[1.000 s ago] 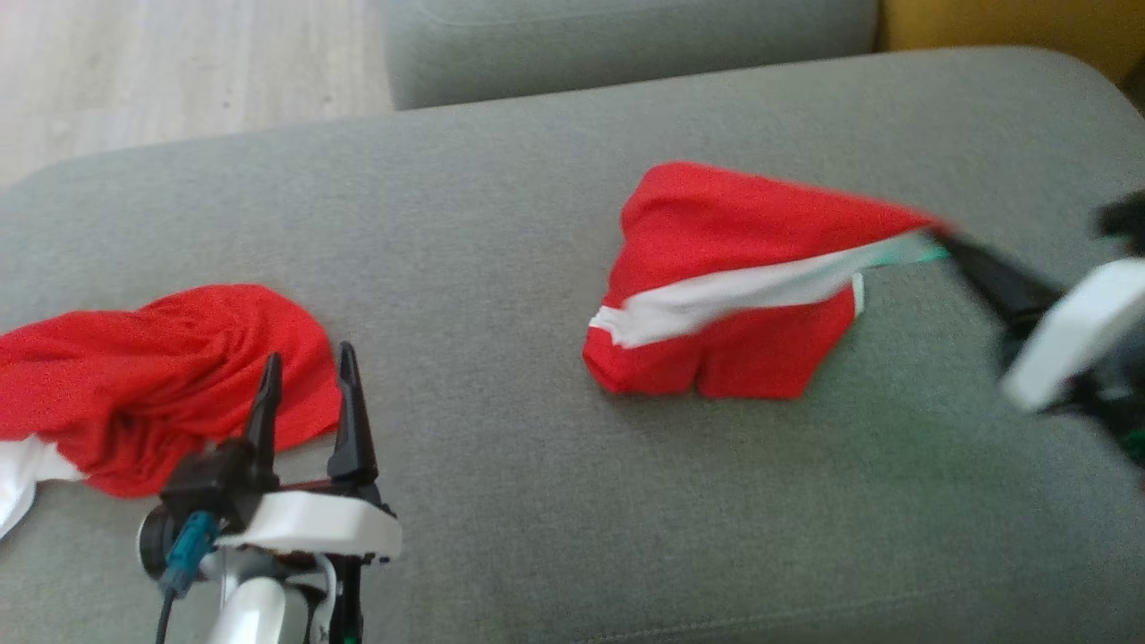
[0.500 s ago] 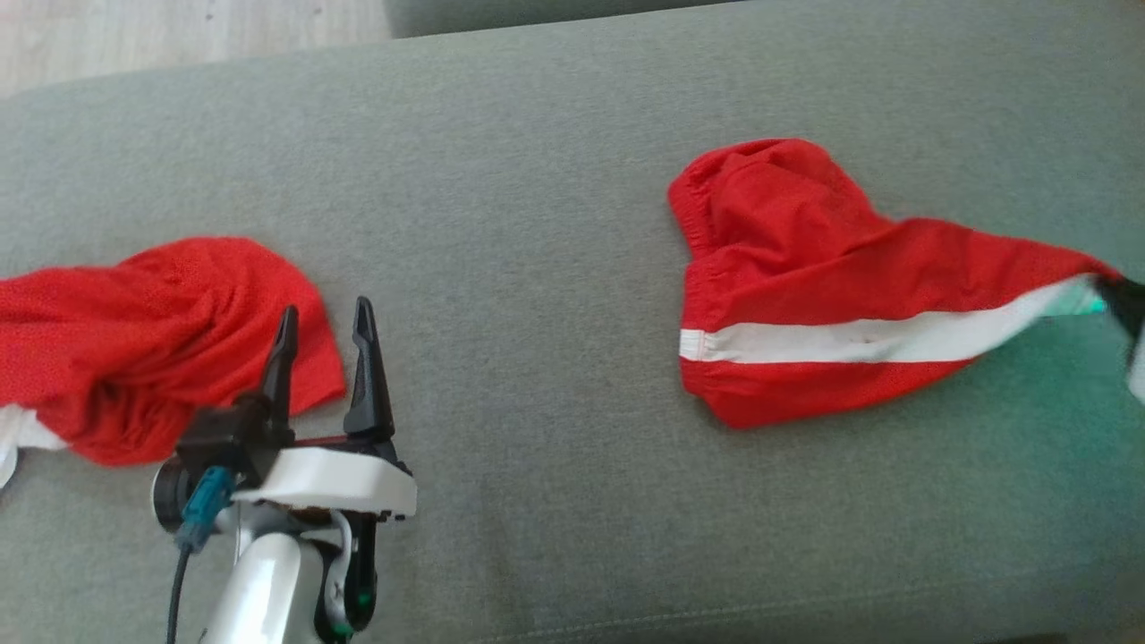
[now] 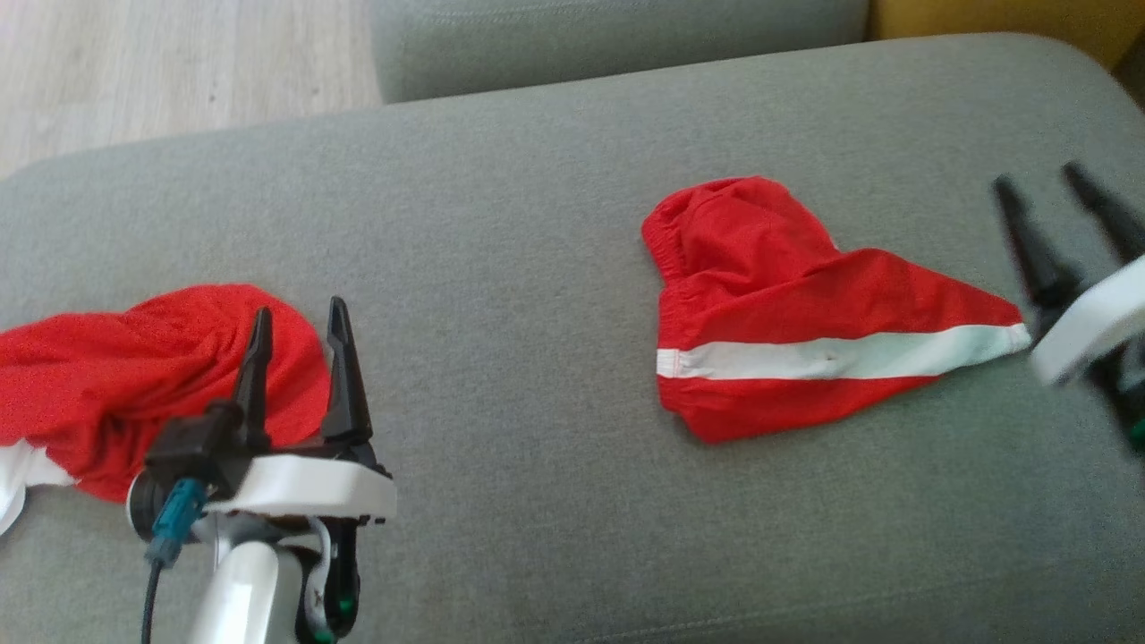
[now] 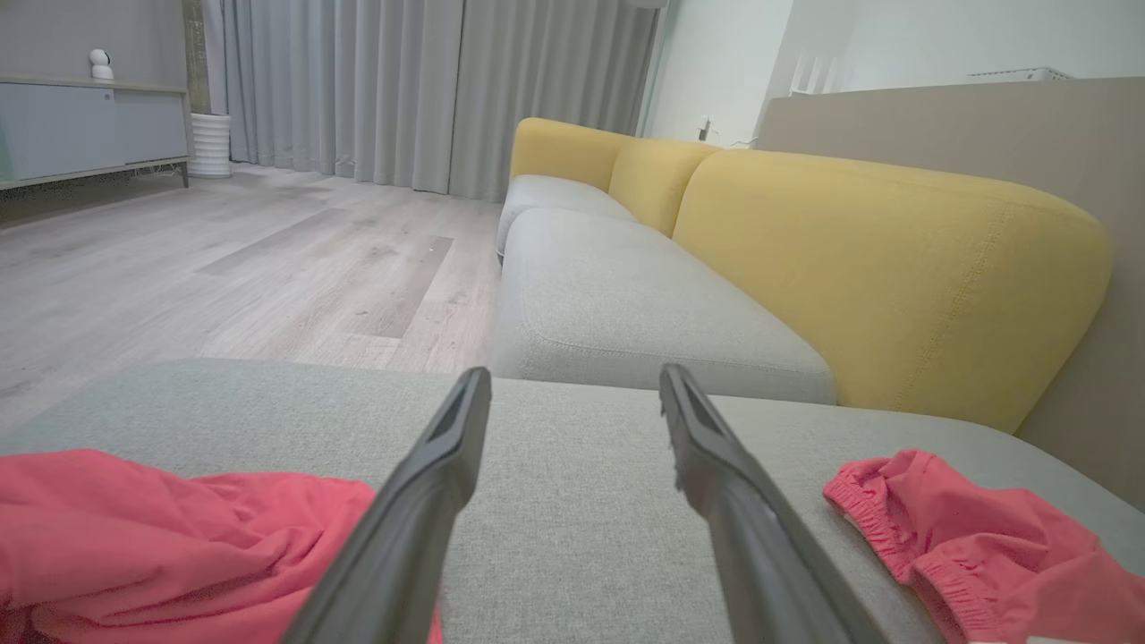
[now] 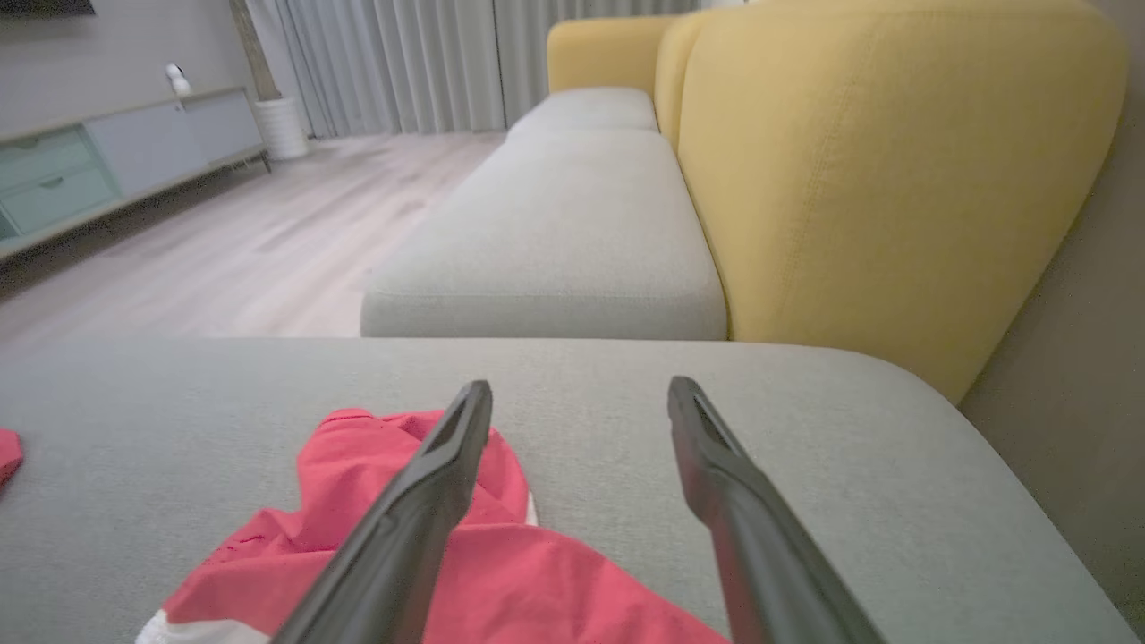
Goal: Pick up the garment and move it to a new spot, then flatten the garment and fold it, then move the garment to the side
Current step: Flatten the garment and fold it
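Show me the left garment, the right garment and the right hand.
Left garment [image 3: 134,376]: head view, crumpled red middle.
Right garment [image 3: 787,300]: head view, red cloth above the white stripe.
Right hand [image 3: 1036,176]: head view, between its fingertips.

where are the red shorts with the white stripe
In the head view, the red shorts lie on the grey cushion, right of centre, left of the open right gripper.

Seat cushion [image 3: 537,268]: carries both items below.
Garment [image 3: 787,304]: on the right half of the cushion, one corner drawn out to the right.
My right fingers [image 3: 1029,246]: just beside that corner.
Second garment [image 3: 116,385]: heaped at the cushion's left edge, well apart from the first.
My left fingers [image 3: 344,385]: at its right edge.
Further cushion [image 3: 617,45]: behind.
Backrest [image 4: 894,268]: along the right.
Floor [image 3: 179,80]: behind, to the left.
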`<state>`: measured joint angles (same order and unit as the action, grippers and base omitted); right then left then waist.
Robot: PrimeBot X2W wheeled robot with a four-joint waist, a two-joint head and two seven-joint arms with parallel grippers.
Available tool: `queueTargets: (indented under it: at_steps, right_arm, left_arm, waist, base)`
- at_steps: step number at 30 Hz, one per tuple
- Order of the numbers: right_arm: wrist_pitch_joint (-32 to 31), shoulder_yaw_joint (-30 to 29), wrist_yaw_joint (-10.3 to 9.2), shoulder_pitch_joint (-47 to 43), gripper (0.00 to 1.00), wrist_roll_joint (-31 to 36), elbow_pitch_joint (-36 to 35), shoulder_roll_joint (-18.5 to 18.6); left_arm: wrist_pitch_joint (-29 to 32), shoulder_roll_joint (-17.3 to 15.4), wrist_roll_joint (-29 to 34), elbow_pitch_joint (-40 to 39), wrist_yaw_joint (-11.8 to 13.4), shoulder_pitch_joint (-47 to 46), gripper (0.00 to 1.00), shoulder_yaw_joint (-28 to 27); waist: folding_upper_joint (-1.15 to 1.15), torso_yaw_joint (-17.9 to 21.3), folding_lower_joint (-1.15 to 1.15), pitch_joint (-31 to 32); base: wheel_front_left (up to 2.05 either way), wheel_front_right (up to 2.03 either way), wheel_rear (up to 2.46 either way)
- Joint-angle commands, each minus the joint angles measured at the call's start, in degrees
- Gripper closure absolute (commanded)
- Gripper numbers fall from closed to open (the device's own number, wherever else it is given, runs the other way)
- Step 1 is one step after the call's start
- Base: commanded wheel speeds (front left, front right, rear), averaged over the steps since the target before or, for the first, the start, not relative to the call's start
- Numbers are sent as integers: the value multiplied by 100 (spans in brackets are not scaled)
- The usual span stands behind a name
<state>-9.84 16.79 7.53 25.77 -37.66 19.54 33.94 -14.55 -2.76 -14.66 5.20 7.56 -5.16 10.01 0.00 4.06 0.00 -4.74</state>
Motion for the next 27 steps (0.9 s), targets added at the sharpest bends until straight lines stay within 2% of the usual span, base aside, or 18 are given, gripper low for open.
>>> queueTargets:
  at_steps: [1, 5, 8, 14, 17, 18, 21, 24, 27]
  right_arm:
    - [408, -158, -4, -380, 0, 331, -384, -211]
    - [1188, -446, -4, -997, 0, 833, -776, -904]
    - [1695, -598, -4, -1414, 0, 1153, -862, -1241]
    - [1972, -749, -4, -1691, 0, 1311, -809, -1511]
    - [2000, -804, -4, -1665, 0, 1327, -822, -1532]
    - [1977, -862, -4, -1638, 0, 1332, -840, -1512]
    - [1939, -925, -4, -1554, 0, 1354, -876, -1450]
    - [1887, -956, -4, -1482, 0, 1350, -890, -1419]
    - [1850, -844, -4, -1375, 0, 1336, -916, -1428]
  left_arm:
    - [-45, -12, 48, -265, -15, -73, 0, -226]
    - [-45, -12, 45, -314, -30, 6, 0, -213]
    - [-45, -12, -11, -243, -42, 57, 0, -165]
    - [-45, -12, -23, -89, -158, 28, 0, -66]
    - [118, -12, -166, 119, -397, -84, 0, 169]
    - [549, -12, -505, 271, -678, -321, 0, 405]
    - [1650, -12, -1299, 553, -1176, -832, 0, 808]
    - [3035, -52, -2097, 868, -1414, -1483, 0, 1149]
    - [4366, -285, -2723, 1212, -1485, -2106, 0, 1440]
  waist:
    - [0, 71, 0, 91]
    - [0, 103, 0, 146]
    - [0, 102, 0, 161]
    - [0, 129, 0, 150]
    - [0, 149, 0, 117]
    - [0, 146, 0, 74]
    - [0, 196, 0, 6]
    - [0, 271, 0, -28]
    - [0, 441, 0, -108]
  base:
    - [0, 0, 0]
    - [0, 0, 0]
    - [0, 0, 0]
    - [0, 0, 0]
    - [0, 0, 0]
    - [0, 0, 0]
    - [0, 0, 0]
    - [0, 0, 0]
    - [0, 0, 0]
